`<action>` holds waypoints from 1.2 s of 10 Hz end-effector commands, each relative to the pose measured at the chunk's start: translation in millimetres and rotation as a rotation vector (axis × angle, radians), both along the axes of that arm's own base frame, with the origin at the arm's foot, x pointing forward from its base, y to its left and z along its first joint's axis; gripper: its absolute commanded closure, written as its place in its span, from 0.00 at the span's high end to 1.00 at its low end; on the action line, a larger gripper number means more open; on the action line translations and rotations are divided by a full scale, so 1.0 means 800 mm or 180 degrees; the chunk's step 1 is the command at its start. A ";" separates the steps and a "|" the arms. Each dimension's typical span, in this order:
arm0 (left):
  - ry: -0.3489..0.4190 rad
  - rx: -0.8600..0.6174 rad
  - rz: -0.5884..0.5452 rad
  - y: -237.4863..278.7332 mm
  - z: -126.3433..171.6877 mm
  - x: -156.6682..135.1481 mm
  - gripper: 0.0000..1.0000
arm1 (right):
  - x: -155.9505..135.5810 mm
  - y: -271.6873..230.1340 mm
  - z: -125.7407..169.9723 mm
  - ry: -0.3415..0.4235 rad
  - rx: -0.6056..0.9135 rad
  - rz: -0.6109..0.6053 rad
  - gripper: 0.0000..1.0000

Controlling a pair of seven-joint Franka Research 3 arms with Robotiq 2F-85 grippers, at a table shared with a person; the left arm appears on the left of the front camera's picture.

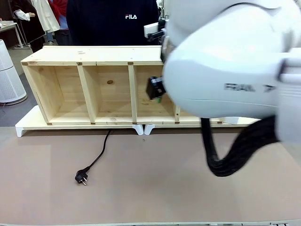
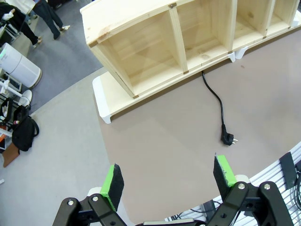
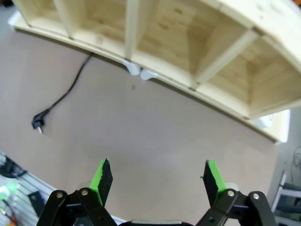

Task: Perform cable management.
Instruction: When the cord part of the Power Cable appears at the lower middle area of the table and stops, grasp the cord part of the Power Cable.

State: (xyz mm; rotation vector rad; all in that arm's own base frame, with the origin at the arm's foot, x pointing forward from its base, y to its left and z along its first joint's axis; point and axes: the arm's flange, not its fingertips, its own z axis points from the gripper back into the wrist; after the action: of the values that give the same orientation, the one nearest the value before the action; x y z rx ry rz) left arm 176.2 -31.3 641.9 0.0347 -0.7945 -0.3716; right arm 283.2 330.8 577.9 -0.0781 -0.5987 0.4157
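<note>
In the front view the right arm (image 1: 225,61), a smooth white casing, blocks the picture from 12 to 4 o'clock and hides the right end of the shelf (image 1: 94,56). Its braided black sleeve (image 1: 235,155) loops down at 4 o'clock. A black part with a speck of green peeks out at the casing's left edge; what it is I cannot tell. The person (image 1: 108,23) behind the shelf is cut off by the top edge.

The cable (image 1: 99,153) comes out from under the shelf's front edge, below the second compartment from the left; its far end is hidden. It runs toward 7 o'clock over the table (image 1: 155,197) and ends in the plug (image 1: 81,177), which lies free on the table, well apart from both grippers.

The wrist views add what the arm covers. The left gripper (image 2: 167,172) hangs above the table, jaws wide apart and empty, with the plug at its 1 o'clock. The right gripper (image 3: 156,174) also stands wide apart and empty, with the plug at its 10 o'clock. This view also shows the shelf's right compartments.

The shelf is pale, knotty wood with upright dividers, set on white feet (image 1: 143,128). The cable is thin and glossy, the table top matte brown, and the pads (image 2: 113,183) bright green.
</note>
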 end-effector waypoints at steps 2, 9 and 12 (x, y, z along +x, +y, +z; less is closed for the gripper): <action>0.0006 0.0000 -0.0011 0.001 0.000 0.000 1.00 | 0.021 0.082 -0.022 0.0242 0.0256 -0.0359 1.00; 0.0006 0.0000 -0.0011 0.001 0.000 0.000 1.00 | 0.024 0.168 -0.075 0.0684 0.0649 -0.0483 1.00; 0.0006 0.0000 -0.0011 0.001 0.000 0.000 1.00 | 0.020 0.155 -0.074 0.0776 0.0621 -0.0497 1.00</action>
State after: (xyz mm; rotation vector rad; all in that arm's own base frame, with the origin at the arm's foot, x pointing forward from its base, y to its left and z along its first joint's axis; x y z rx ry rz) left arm 176.2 -31.4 641.9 0.0348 -0.7945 -0.3719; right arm 300.7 455.5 519.0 0.1190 -0.3813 0.2150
